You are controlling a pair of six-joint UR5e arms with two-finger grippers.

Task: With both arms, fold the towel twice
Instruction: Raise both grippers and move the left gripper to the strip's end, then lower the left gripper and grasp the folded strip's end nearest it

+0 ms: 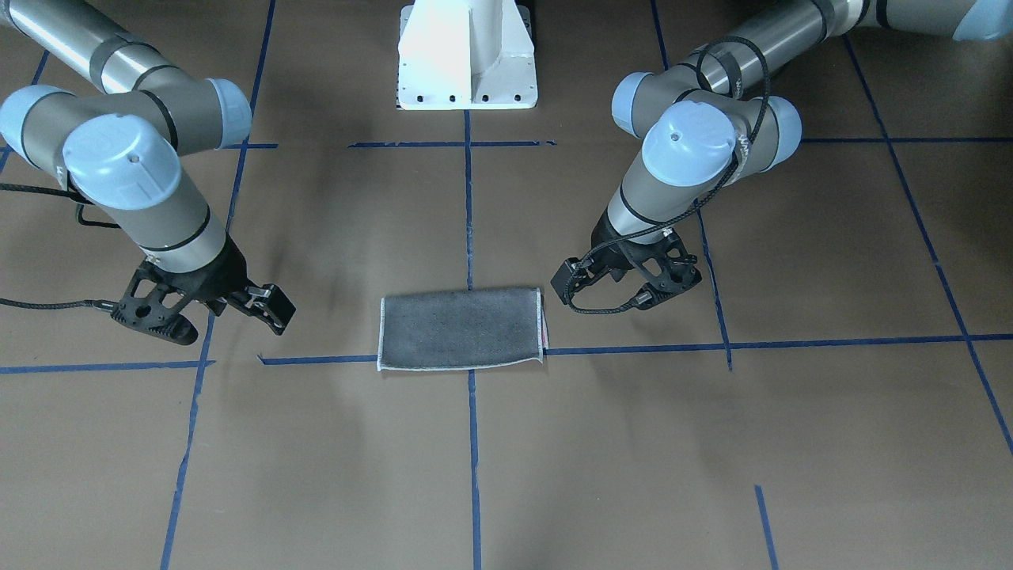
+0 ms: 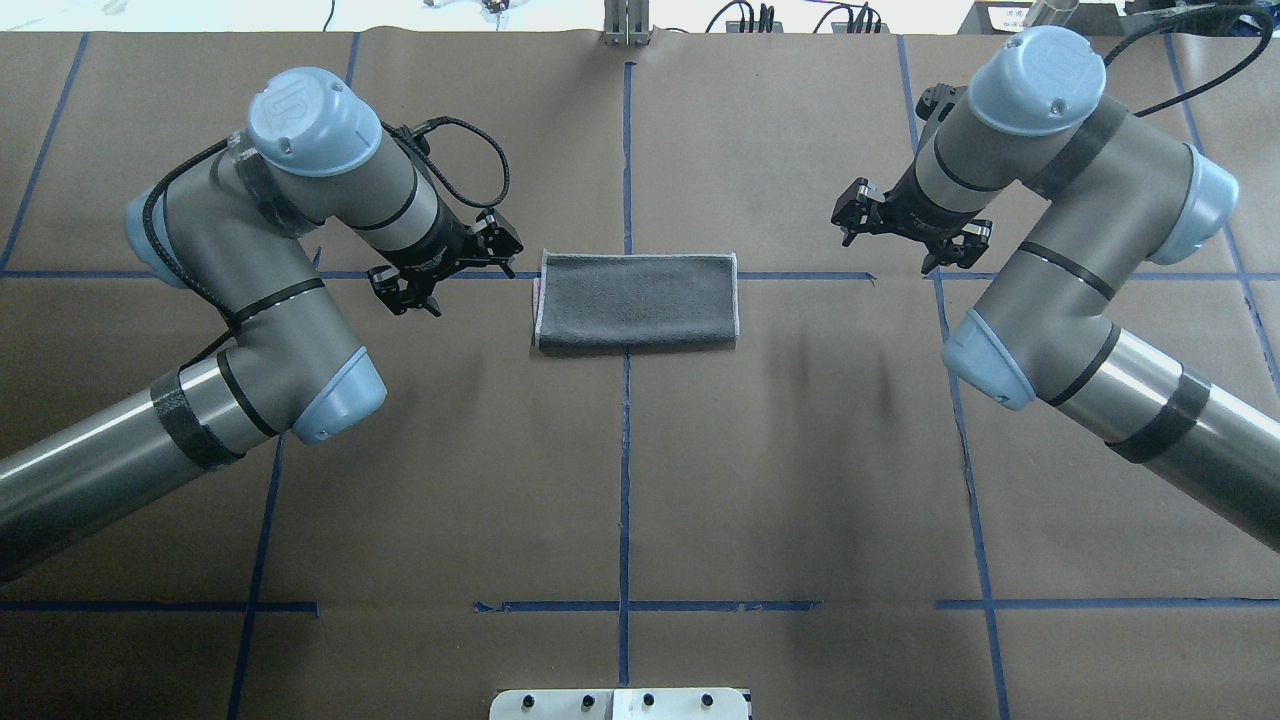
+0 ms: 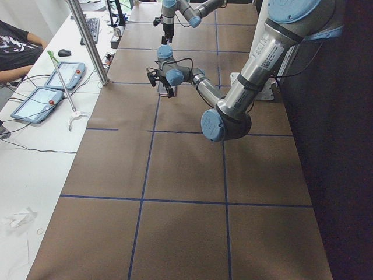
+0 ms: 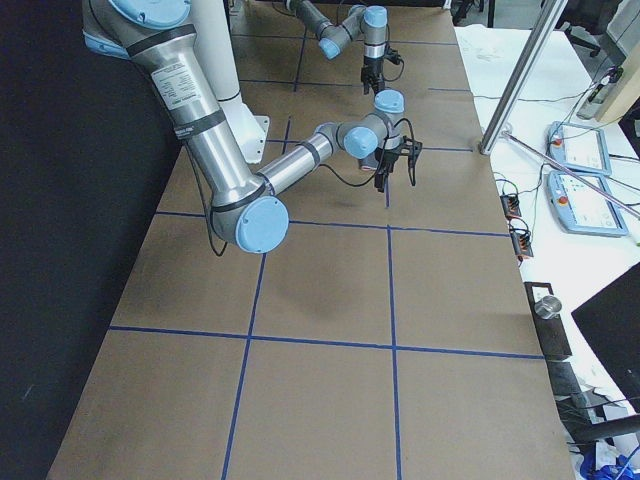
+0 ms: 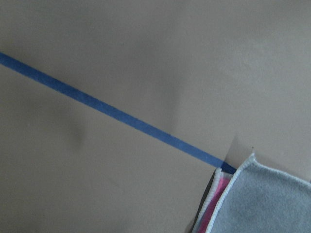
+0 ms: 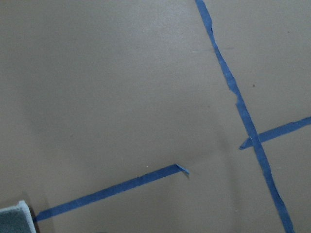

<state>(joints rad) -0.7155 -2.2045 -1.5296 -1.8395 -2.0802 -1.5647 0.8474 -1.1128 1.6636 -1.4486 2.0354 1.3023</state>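
your brown table (image 2: 800, 470) carries blue tape lines (image 2: 624, 480), the folded grey towel (image 2: 637, 302) and a white base (image 1: 467, 55).

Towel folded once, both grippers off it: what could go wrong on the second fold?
1. The towel shows stacked layers at its end near the left gripper; a pinch might catch only the top one.
2. The right gripper hangs farther from its end, so uneven grasps could skew the fold.

The brown paper-covered tabletop (image 2: 800, 450) is marked into squares by blue tape lines (image 2: 625, 480), and a white pedestal base (image 1: 467, 55) stands at one edge. On the white side bench (image 3: 35, 163), one teach pendant (image 3: 64, 74) lies beside another (image 3: 36, 105), with a keyboard (image 3: 92, 29) and mouse (image 3: 64, 52) near a person in a black shirt (image 3: 17, 44).
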